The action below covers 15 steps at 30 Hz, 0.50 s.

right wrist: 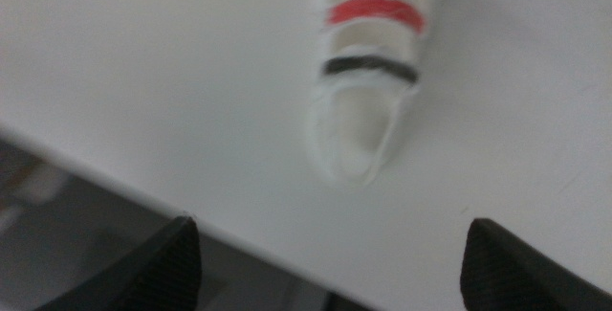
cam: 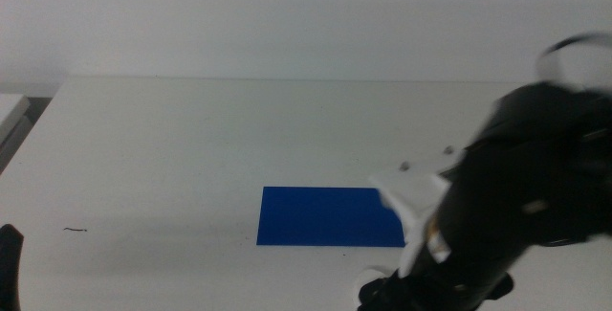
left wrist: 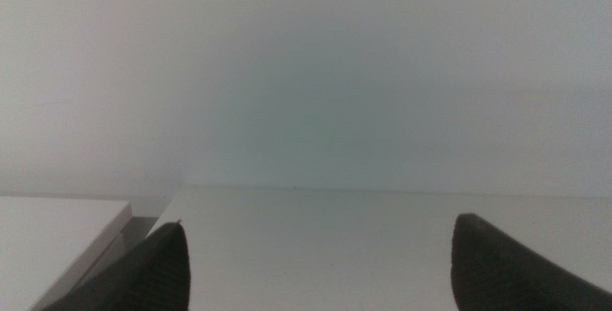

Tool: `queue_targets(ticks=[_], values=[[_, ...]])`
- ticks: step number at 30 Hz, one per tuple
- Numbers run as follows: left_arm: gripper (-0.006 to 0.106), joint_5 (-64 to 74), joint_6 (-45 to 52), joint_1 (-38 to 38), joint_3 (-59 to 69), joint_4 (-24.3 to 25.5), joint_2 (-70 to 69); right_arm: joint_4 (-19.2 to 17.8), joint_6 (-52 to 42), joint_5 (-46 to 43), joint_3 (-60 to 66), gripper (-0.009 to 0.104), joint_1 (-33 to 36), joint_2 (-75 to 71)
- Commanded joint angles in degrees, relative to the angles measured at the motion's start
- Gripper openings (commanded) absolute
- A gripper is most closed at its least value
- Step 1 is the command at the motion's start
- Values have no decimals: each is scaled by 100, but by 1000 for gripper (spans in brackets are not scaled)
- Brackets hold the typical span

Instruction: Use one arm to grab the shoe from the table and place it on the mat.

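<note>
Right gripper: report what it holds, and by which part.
Nothing. The right gripper hangs open over the shoe, its jaws clear of it.

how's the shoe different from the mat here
The shoe is white with one red and two dark straps; the mat is plain dark blue. The shoe is raised and rounded, the mat flat and thin. The right gripper hovers open by the shoe. Both lie on the table.

The arm (cam: 516,206) reaches in from the right, overlapping the blue mat (cam: 325,216) on the table (cam: 191,148).
</note>
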Motion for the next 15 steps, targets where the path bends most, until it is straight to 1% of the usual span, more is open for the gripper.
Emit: queue_targets(ticks=[1, 6, 8, 11, 15], values=[[94, -70, -7, 2, -1, 0, -22, -532, 408, -114, -48, 72, 126, 335], [94, -70, -7, 2, -1, 0, -22, -617, 481, -596, -48, 72, 237, 892], [94, -70, -7, 2, -1, 0, -22, -842, 681, -596, -48, 72, 237, 1080], [94, -70, -7, 2, -1, 0, -22, -1042, 733, -752, -37, 71, 237, 1233], [94, -70, -7, 2, -1, 0, -22, -1041, 743, -913, -24, 66, 237, 1413]])
